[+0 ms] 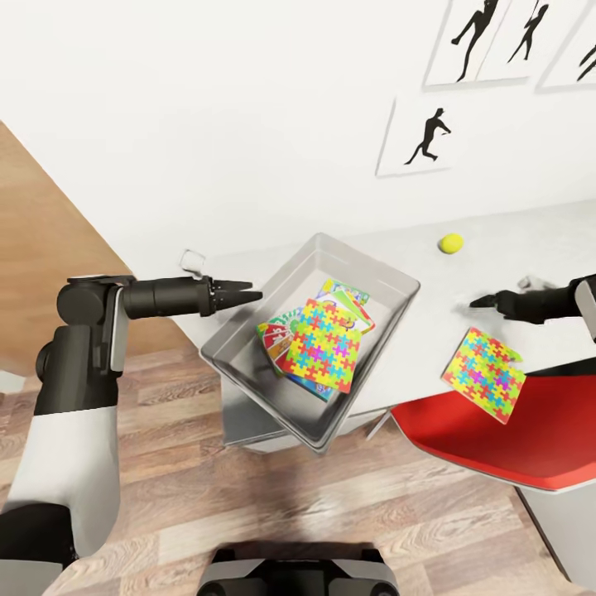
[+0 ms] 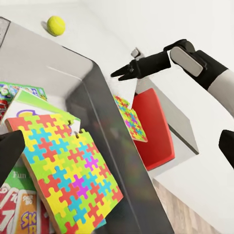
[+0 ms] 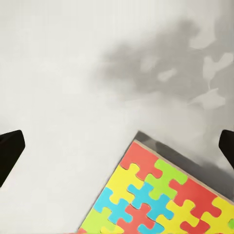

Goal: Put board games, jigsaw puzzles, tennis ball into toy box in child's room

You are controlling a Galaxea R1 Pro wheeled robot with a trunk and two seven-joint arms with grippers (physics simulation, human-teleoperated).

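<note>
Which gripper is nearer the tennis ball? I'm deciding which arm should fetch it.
Right. The right gripper hovers above the table just below the tennis ball in the head view. The left gripper hovers at the toy box's left side, much farther away.

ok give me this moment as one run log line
toy box: one jigsaw puzzle on board games | second puzzle at table edge, overhanging | tennis ball on table | both grippers empty
</note>
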